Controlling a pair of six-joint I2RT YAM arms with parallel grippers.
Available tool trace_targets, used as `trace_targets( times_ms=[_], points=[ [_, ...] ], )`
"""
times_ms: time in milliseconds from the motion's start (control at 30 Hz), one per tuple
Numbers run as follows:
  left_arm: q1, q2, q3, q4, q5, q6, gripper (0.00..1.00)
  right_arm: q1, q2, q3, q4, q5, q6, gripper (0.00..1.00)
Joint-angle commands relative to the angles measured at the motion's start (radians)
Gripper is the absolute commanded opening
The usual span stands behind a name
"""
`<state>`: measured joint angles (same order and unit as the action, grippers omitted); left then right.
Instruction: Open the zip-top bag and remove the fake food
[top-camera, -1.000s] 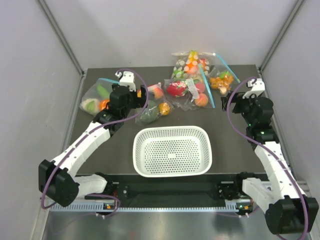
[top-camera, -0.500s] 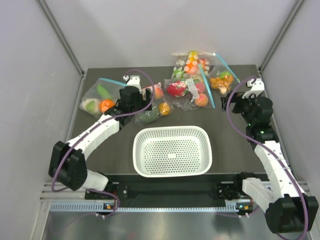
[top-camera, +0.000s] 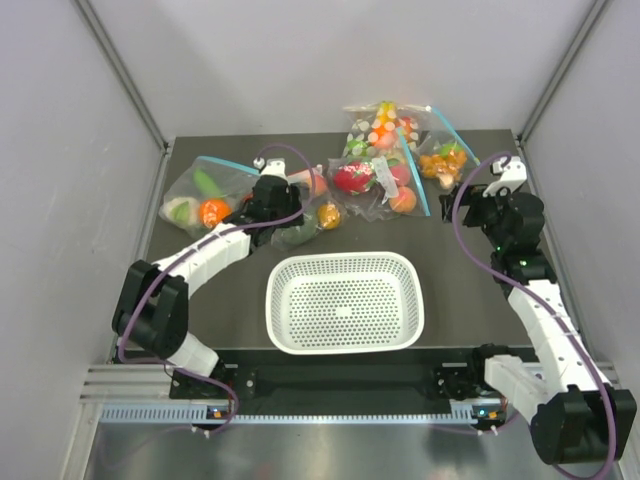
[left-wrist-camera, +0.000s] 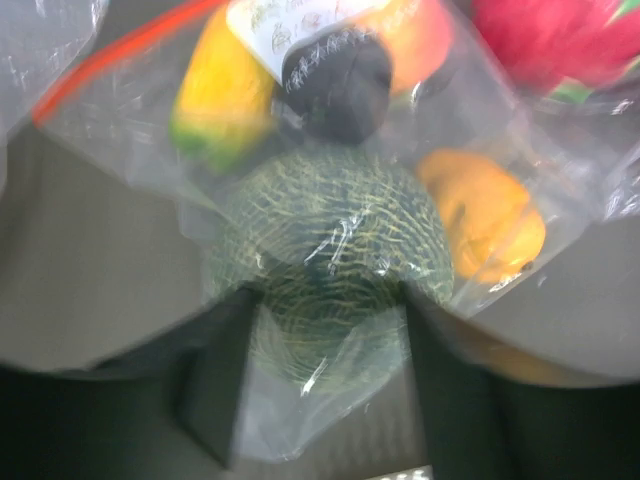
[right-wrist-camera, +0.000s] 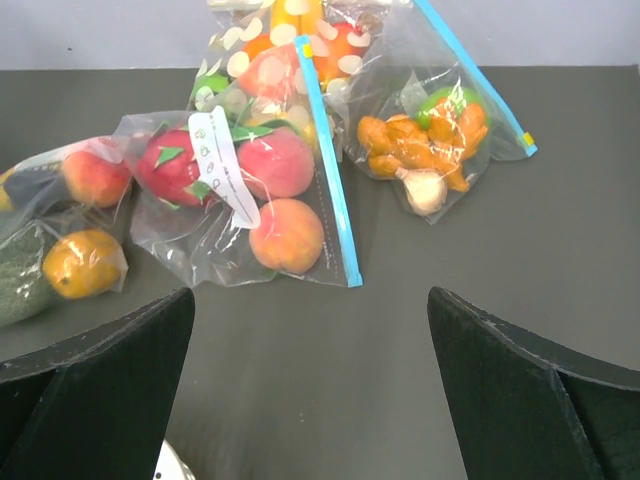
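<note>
The left claw (left-wrist-camera: 325, 300) straddles the dark green melon (left-wrist-camera: 335, 240) through the zip-top bag (top-camera: 315, 222) at the tabletop's (top-camera: 470, 300) middle rear; whether it has clamped is unclear. Blue-zipped bags (top-camera: 385, 180) crowd either side, with a white basket (top-camera: 345, 258) in front. The right claw (right-wrist-camera: 310, 300) hangs spread wide and empty.

The basket (top-camera: 272, 300) was set at the near middle of the table (top-camera: 460, 300). Just behind its far left corner the zip-top bag (top-camera: 312, 222) was laid, the fake food (left-wrist-camera: 330, 240) held inside; another bag (top-camera: 200, 195) was placed left of it, three more bags (top-camera: 375, 180) right and behind
</note>
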<state>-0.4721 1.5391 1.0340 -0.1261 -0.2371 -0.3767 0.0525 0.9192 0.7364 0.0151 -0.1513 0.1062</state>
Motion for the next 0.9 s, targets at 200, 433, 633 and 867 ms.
trace_targets(
  times_ms=[200, 433, 633, 867],
  points=[
    [0.004, 0.055, -0.014, 0.043, 0.113, -0.005, 0.17, 0.050, 0.049, 0.046, 0.031, -0.051, -0.022, 1.00],
    [0.004, 0.079, -0.020, 0.117, 0.232, -0.060, 0.00, 0.231, 0.153, 0.100, 0.006, -0.045, -0.043, 1.00],
    [0.000, 0.110, -0.012, 0.295, 0.375, -0.197, 0.00, 0.365, 0.263, 0.126, 0.065, -0.042, -0.010, 1.00],
    [-0.036, 0.222, 0.043, 0.459, 0.444, -0.341, 0.00, 0.457, 0.325, 0.123, 0.123, 0.033, 0.013, 1.00]
  ],
)
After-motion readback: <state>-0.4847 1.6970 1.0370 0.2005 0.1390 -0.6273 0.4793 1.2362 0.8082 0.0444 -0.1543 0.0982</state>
